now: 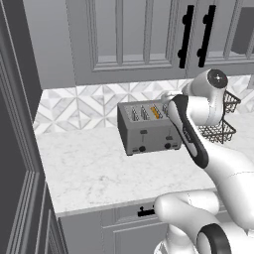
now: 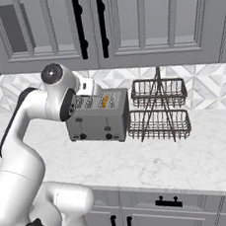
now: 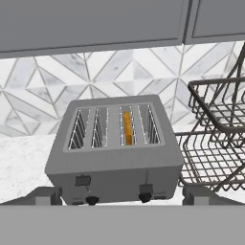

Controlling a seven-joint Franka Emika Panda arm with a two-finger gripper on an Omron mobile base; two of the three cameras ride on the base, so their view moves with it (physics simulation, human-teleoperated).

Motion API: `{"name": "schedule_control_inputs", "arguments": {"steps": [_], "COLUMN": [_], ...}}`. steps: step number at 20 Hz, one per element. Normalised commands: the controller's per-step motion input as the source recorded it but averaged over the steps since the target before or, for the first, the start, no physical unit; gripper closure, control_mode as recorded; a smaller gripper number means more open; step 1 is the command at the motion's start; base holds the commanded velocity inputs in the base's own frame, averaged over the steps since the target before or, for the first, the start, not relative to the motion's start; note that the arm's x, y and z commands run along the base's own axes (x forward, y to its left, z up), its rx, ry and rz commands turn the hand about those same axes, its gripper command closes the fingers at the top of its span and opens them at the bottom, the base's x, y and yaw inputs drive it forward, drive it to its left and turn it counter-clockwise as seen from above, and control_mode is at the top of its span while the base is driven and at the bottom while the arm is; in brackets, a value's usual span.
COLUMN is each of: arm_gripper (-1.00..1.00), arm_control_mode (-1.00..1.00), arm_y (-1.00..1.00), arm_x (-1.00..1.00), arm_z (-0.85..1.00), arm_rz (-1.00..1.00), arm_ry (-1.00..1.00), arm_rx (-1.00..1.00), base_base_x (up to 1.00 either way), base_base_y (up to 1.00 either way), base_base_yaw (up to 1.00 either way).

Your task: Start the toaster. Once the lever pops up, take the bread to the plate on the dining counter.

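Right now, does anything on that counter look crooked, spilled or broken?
Nothing stands out. The toaster sits upright on the counter with the bread down in one slot, and the wire rack stands straight beside it.

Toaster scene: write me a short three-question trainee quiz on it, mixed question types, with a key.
1. True or false: the bread sits in the toaster's leftmost slot.
2. Multiple choice: what stands on the counter right beside the toaster? A) a two-tier wire basket rack B) a kettle C) a stack of plates
3. Fill in: the end effector is ____, holding nothing.

Key:
1. False. In the hand view it is in the third slot from the left.
2. A, the wire basket rack.
3. Open.
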Motion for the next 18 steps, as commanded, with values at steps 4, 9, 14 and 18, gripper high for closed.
{"name": "schedule_control_inputs", "arguments": {"steps": [4, 9, 14, 18], "arm_gripper": [-1.00, -1.00, -1.00, -1.00], "arm_control_mode": [-1.00, -1.00, -1.00, -1.00], "arm_y": [0.00, 0.00, 0.00, 0.00], "arm_x": [0.00, 0.00, 0.00, 0.00], "arm_z": [0.00, 0.00, 0.00, 0.00], "arm_rz": [0.00, 0.00, 0.00, 0.00], "arm_ry": [0.00, 0.00, 0.00, 0.00], "arm_rx": [0.00, 0.00, 0.00, 0.00], "base_base_x": [0.00, 0.00, 0.00, 0.00], "base_base_y": [0.00, 0.00, 0.00, 0.00], "base_base_yaw": [0.00, 0.00, 0.00, 0.00]}}
